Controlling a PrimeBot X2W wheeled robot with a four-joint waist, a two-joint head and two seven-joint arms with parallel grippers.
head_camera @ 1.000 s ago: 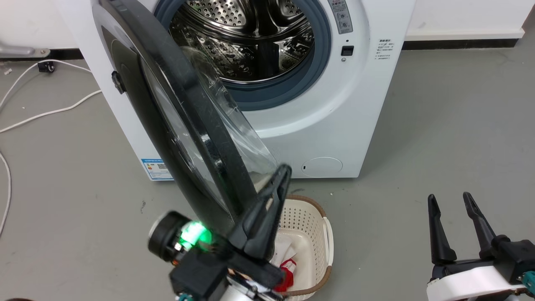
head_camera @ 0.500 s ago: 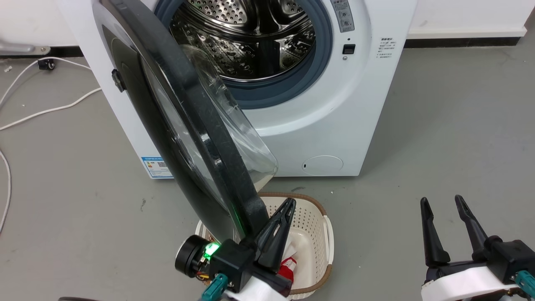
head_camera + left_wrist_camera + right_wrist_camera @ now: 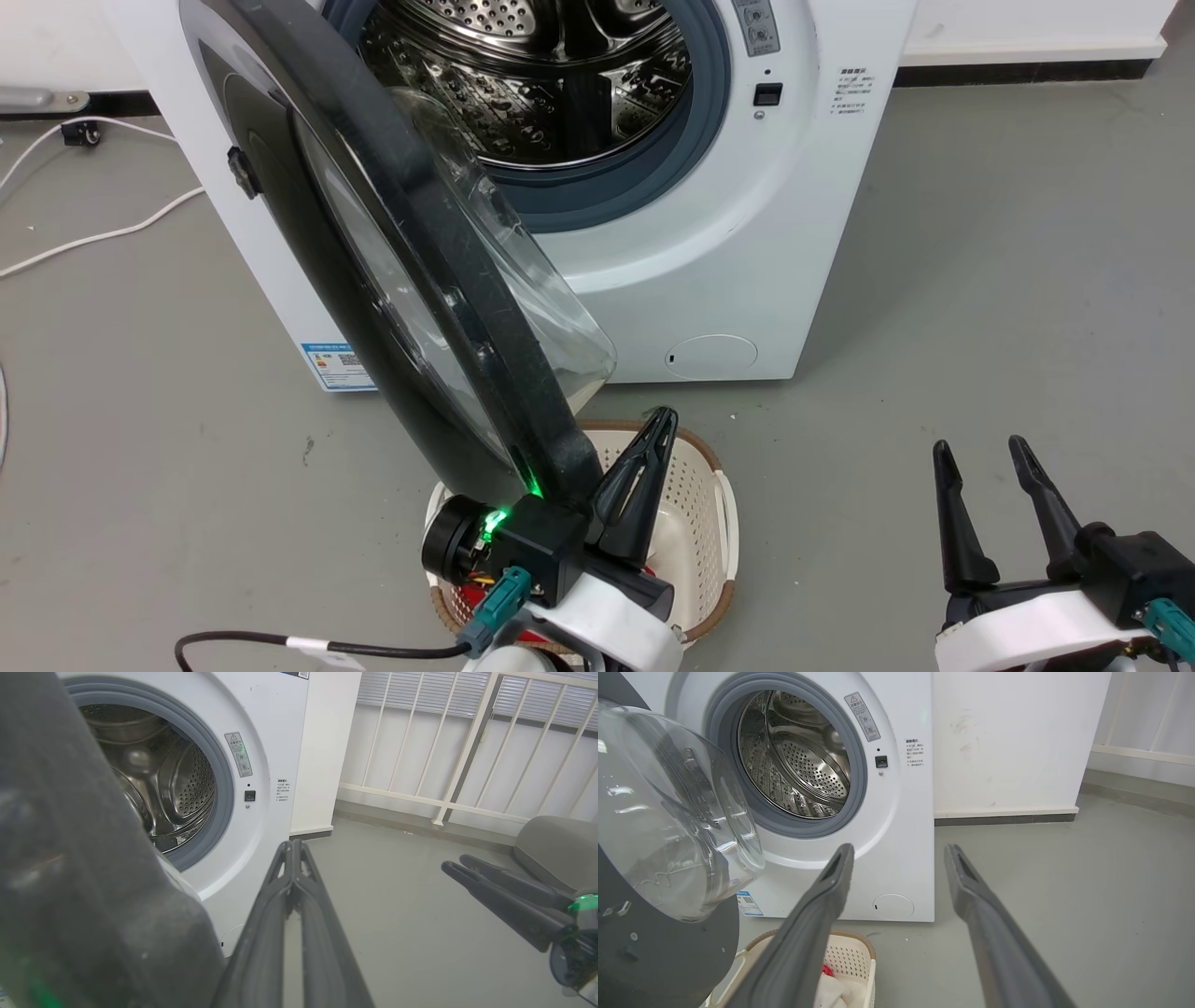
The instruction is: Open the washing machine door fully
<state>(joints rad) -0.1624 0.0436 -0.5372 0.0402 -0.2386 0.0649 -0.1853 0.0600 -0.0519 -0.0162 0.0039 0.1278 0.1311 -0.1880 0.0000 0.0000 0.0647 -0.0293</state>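
Observation:
The washing machine door (image 3: 411, 243) is a big black disc with a clear glass bowl (image 3: 532, 308), standing partly open and edge-on, hinged at the washer's left. Its dark rim (image 3: 93, 896) looms close on the left of the left wrist view. My left gripper (image 3: 665, 417) is shut with nothing in it, just right of the door's lower rim on the bowl side, above the basket; its closed fingers (image 3: 293, 845) point at the washer front. My right gripper (image 3: 977, 450) stands open at the lower right, well away from the door (image 3: 654, 952), fingers spread (image 3: 899, 851).
A cream laundry basket (image 3: 724, 523) with clothes sits on the floor under the door's lower edge. The steel drum (image 3: 541, 84) is exposed. White cables (image 3: 93, 238) lie on the floor at left, and a black cable (image 3: 280, 644) runs by my left wrist. A railing (image 3: 467, 746) is at right.
My left gripper has drawn back down from the door's inner rim toward me and turned, still shut. The door's angle looks the same. The camera has shifted slightly.

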